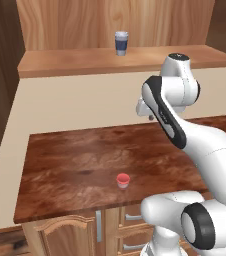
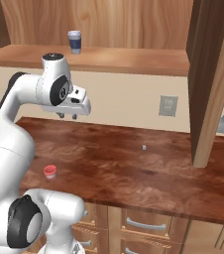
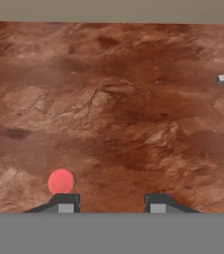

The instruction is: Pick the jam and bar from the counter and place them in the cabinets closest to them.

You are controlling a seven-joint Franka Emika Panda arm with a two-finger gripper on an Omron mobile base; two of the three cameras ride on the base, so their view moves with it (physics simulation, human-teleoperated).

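The jam (image 1: 122,180) (image 2: 49,171) is a tiny red pot standing upright on the dark reddish counter (image 1: 70,160) (image 2: 134,171) near its front edge. In the hand view the jam (image 3: 61,181) sits just above the left fingertip, outside the gap. My gripper (image 2: 67,116) (image 3: 110,203) hangs well above the counter (image 3: 134,109), pointing down, open with nothing between its fingers. In the left base view the gripper (image 1: 147,116) is partly hidden behind the forearm. The light-brown cabinet shelf (image 1: 85,60) (image 2: 134,59) runs along the wall above. The bar is the tiny pale block on the counter.
A blue-grey cup (image 1: 121,43) (image 2: 75,41) stands on the cabinet shelf. A tall open cabinet door (image 2: 210,79) hangs over the counter's right part. The bar lies mid-counter. Drawers with silver handles (image 2: 148,225) sit below.
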